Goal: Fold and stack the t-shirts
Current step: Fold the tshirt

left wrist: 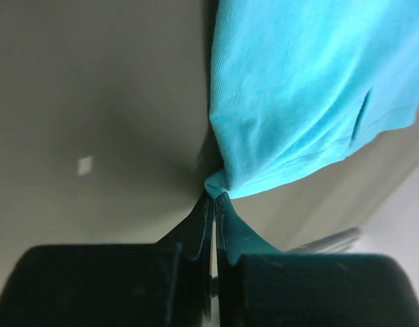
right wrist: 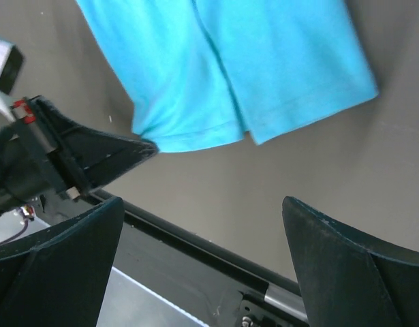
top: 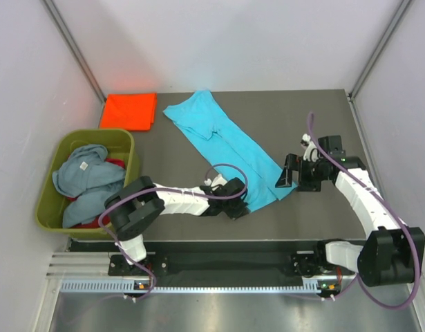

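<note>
The turquoise t-shirt (top: 226,142) lies folded into a long strip, running diagonally across the table. My left gripper (top: 241,201) is shut on its near-left hem corner, and the cloth (left wrist: 298,88) bunches at the tips (left wrist: 214,197). My right gripper (top: 288,178) is open and empty beside the near-right corner. In the right wrist view the shirt's hem (right wrist: 229,61) lies beyond the open gripper (right wrist: 202,228). The orange-red t-shirt (top: 129,111) lies folded at the back left. The grey-blue t-shirt (top: 84,176) and the red t-shirt (top: 116,163) lie crumpled in the tub.
The olive-green plastic tub (top: 49,190) stands at the left edge of the table. White walls close in the table on the left, right and back. A black rail (top: 219,263) runs along the near edge, also in the right wrist view (right wrist: 216,245).
</note>
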{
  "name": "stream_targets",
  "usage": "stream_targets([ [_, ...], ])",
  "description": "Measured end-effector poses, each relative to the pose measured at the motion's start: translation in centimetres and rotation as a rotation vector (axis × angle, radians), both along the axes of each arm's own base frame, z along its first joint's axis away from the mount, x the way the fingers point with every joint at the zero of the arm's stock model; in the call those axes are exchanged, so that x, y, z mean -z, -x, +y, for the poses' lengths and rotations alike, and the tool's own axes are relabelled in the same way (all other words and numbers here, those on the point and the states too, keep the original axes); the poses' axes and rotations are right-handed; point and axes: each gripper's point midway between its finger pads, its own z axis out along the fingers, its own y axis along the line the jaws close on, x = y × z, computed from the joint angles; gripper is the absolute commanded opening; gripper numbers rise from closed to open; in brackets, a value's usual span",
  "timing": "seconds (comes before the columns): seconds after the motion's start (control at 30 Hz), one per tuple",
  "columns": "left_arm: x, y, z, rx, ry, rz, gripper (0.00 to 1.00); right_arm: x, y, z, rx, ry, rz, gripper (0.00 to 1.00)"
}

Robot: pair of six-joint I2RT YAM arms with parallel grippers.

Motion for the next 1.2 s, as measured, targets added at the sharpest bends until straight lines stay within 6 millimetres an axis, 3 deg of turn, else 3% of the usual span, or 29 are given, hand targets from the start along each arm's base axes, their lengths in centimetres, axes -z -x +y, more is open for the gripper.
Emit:
stream_targets([
  [0.27, 0.2, 3.4, 6.4, 0.13, -0.186, 0.003, 0.0, 2.6, 0.8, 1.2, -0.051, -0.012, 0.076, 1.0],
  [0.47, -0.2, 7.0, 13.4, 0.157, -0.286, 0.024, 0.0, 4.2, 2.3, 4.0, -0.154, -0.037, 0.094, 0.85],
  [0.6, -1.3, 8.7, 16.8, 0.137, -0.271, 0.009, 0.0, 6.2, 4.6, 6.3, -0.213, -0.061, 0.157, 0.61],
  [0.63, -1.7, 9.1, 17.6, 0.125, -0.257, -0.001, 0.0, 6.5, 5.2, 7.0, -0.23, -0.069, 0.171, 0.59],
  [0.77, -2.7, 9.8, 19.1, 0.098, -0.175, -0.046, 0.03, 8.3, 7.4, 9.4, -0.271, -0.108, 0.24, 0.53],
  [1.03, -2.2, 10.6, 20.3, 0.095, -0.186, -0.029, 0.08, 9.5, 9.6, 11.4, -0.291, -0.149, 0.288, 0.5],
  [1.2, -1.7, 10.9, 20.7, 0.107, -0.215, -0.012, 0.3, 9.7, 10.5, 12.3, -0.306, -0.181, 0.294, 0.42],
])
